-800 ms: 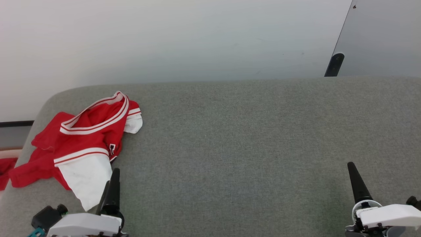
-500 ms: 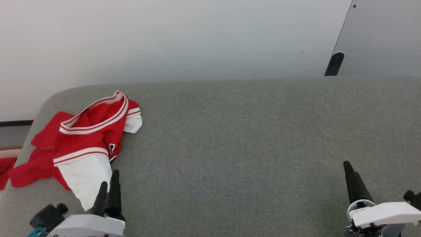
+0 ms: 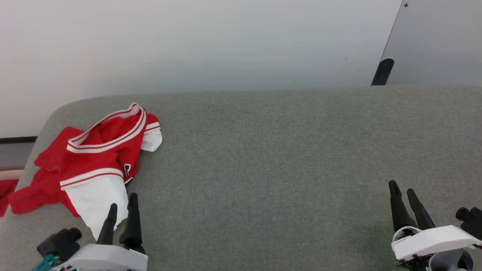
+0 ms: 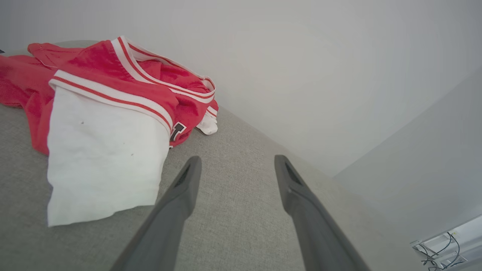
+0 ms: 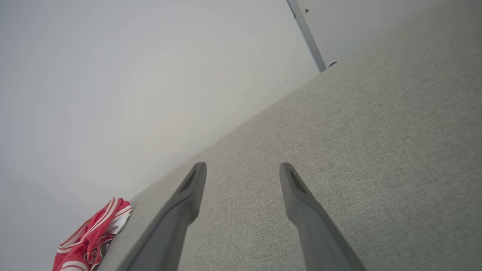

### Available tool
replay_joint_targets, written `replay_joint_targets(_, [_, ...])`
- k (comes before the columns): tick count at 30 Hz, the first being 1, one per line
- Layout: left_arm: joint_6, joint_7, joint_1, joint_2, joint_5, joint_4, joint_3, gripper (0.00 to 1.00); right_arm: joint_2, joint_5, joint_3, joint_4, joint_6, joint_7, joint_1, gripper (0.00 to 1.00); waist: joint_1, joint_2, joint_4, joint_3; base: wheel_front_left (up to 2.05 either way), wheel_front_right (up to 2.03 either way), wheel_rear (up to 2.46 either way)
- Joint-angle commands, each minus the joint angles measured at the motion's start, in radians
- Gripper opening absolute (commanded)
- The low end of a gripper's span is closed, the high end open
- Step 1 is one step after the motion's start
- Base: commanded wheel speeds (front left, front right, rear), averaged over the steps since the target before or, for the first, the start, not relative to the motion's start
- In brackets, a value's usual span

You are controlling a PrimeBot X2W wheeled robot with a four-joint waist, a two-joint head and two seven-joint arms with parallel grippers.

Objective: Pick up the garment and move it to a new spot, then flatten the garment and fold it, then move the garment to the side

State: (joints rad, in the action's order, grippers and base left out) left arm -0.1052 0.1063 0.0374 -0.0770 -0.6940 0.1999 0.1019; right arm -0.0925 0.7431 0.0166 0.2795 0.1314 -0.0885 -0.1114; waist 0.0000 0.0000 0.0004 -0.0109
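The garment (image 3: 94, 158), a red jersey with white sleeves and striped trim, lies crumpled at the left end of the grey upholstered surface (image 3: 282, 150). Its near white sleeve (image 4: 101, 158) spreads toward me. My left gripper (image 3: 122, 201) stands open at the lower left, its fingertips just right of that sleeve's near corner and holding nothing; the left wrist view shows the left gripper (image 4: 235, 162) empty over bare fabric. My right gripper (image 3: 402, 188) is open at the lower right, far from the garment (image 5: 90, 241), with nothing between its fingers (image 5: 188, 195).
A white wall (image 3: 188, 45) rises behind the surface. A grey panel with a dark post (image 3: 382, 72) stands at the back right. A scrap of red cloth (image 3: 5, 194) shows past the surface's left edge. The surface's left end is rounded.
Both grippers have turned at the wrist so that two fingers of each now show apart. The right gripper has shifted slightly left and up. The garment lies as before.
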Motion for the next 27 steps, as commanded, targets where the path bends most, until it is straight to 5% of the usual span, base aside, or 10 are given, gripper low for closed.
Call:
replay_joint_targets(1, [0.004, 0.01, 0.003, -0.009, 0.038, -0.017, 0.002, 1.0, -0.007, -0.045, 0.0, -0.013, -0.001, -0.01, -0.023, 1.0, 0.0, 0.0, 0.0, -0.001, 0.0, 0.0, 0.0])
replay_joint_targets(27, [0.017, 0.076, -0.012, -0.026, 0.331, -0.04, -0.005, 1.0, -0.006, -0.36, -0.01, -0.02, -0.001, -0.07, -0.042, 1.0, 0.0, 0.0, -0.011, -0.013, 0.0, 0.0, 0.0])
